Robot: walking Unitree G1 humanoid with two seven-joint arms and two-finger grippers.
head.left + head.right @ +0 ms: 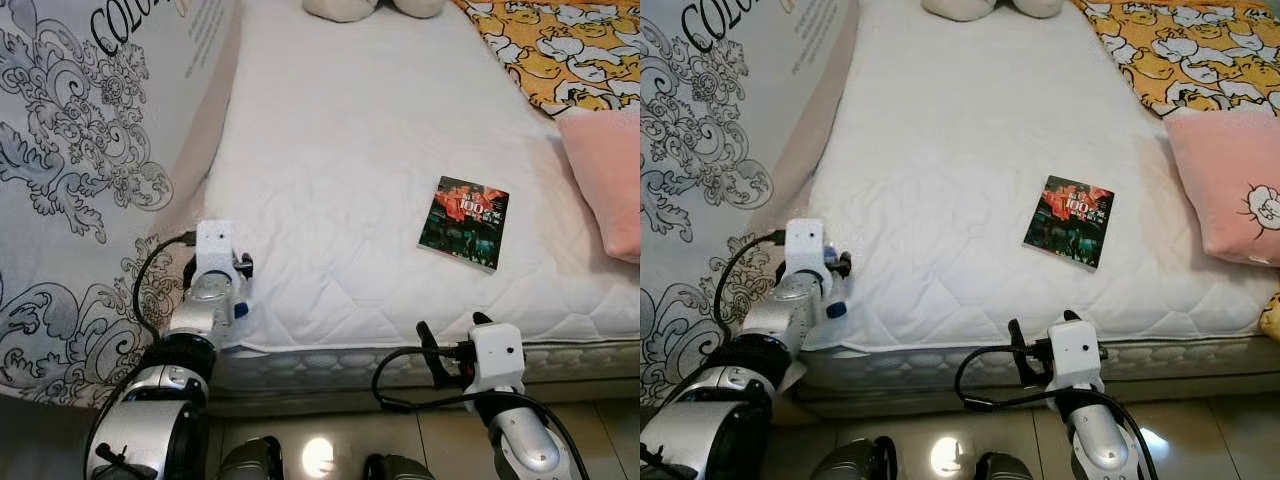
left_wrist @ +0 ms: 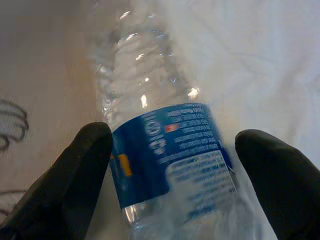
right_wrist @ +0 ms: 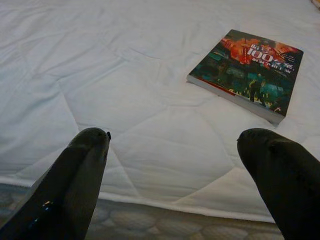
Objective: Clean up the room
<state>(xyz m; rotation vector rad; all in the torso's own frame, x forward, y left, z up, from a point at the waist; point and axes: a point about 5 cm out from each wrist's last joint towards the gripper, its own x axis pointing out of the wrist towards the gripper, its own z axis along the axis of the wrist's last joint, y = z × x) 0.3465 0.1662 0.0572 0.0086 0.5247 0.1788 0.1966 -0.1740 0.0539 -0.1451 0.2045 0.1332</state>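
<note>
A white quilted mattress (image 1: 350, 150) stretches away from the robot, with a book (image 1: 464, 221) — dark cover in red and green with "100" printed on it — lying flat toward the right half of the bed, near the front edge but not at it. The left gripper (image 2: 172, 175) is at the bed's front left corner, where the mattress meets a grey-and-white ornamented fabric (image 1: 70, 170) hanging along the left side; between its two black fingers (image 2: 75, 170) sits a clear plastic water bottle (image 2: 160, 150) with a blue label. The fingers stand apart on either side of the bottle: the one finger touches the label's edge, while a sliver of white shows between the bottle and the other, so the bottle is not held yet. From the head camera only the blue of the bottle (image 1: 240, 310) peeks out beside the wrist. The right gripper (image 3: 175, 175) hovers low before the mattress's front edge, its fingers spread wide with nothing between them, pointed across the quilt toward the book, which lies well ahead of the fingertips (image 3: 95, 145). At the right edge of the bed rests a pink pillow (image 1: 1230, 185), and behind it a yellow cartoon-printed blanket (image 1: 555, 45) covers the far right corner. A pale plush toy (image 1: 340, 8) sits at the far end of the mattress. Below, glossy floor tile (image 1: 320, 445) reflects a lamp.
</note>
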